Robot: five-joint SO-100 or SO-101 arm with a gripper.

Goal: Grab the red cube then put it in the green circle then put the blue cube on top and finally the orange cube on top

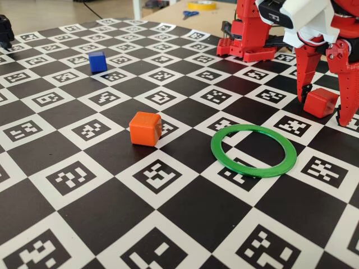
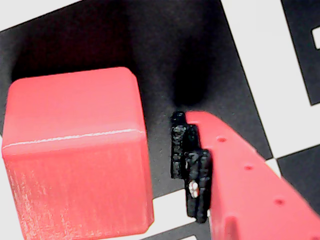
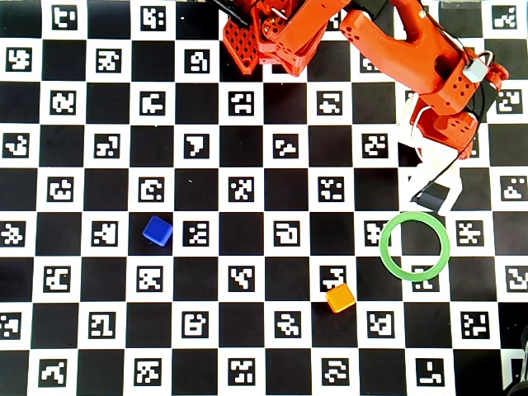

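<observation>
The red cube [image 1: 321,102] sits on the checkered mat at the right, just behind the green circle [image 1: 252,172]. My gripper [image 1: 324,112] is lowered over it, open, with one finger on each side. In the wrist view the red cube [image 2: 75,155] fills the left and one red finger [image 2: 245,175] with its black pad [image 2: 192,170] stands to its right, a gap between them. The other finger is out of view. The orange cube [image 1: 145,128] lies left of the ring and the blue cube [image 1: 97,61] far back left. From overhead, the gripper [image 3: 429,186] hides the red cube.
The mat is printed with black and white marker squares. The red arm base [image 1: 249,33] stands at the back right. Overhead, the ring [image 3: 384,245] lies just in front of the gripper, the orange cube [image 3: 339,297] to its lower left and the blue cube [image 3: 157,230] far left.
</observation>
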